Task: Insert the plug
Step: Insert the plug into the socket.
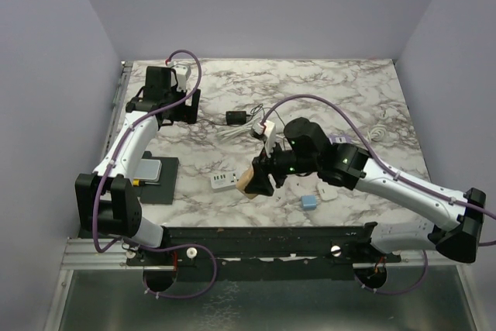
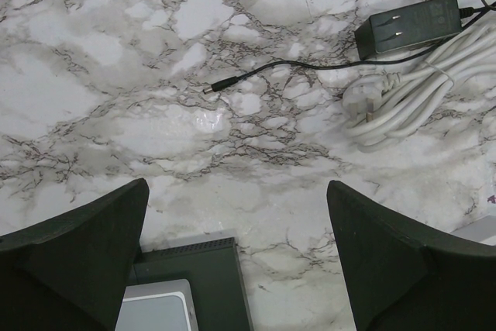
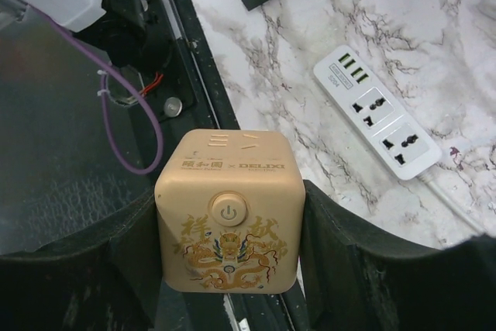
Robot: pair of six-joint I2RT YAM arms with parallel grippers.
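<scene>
My right gripper (image 3: 229, 208) is shut on a tan cube socket (image 3: 229, 211) with a power button and a gold dragon print, gripping it by two opposite sides. In the top view that cube (image 1: 248, 181) hangs near the table's front edge, just right of a white power strip (image 1: 222, 182). The strip (image 3: 378, 112) lies flat with its sockets facing up. A white plug (image 2: 358, 101) on a coiled white cable (image 2: 418, 87) lies on the marble at mid-table. My left gripper (image 2: 236, 185) hovers open over bare marble at the back left (image 1: 180, 105), holding nothing.
A black adapter (image 2: 411, 25) with a thin black lead (image 2: 256, 77) lies beside the white coil. A dark pad carrying a grey device (image 1: 153, 170) sits at the front left. A small blue block (image 1: 310, 202) and a small white piece (image 1: 327, 190) lie under the right arm. Another white cable (image 1: 380, 133) lies at the right.
</scene>
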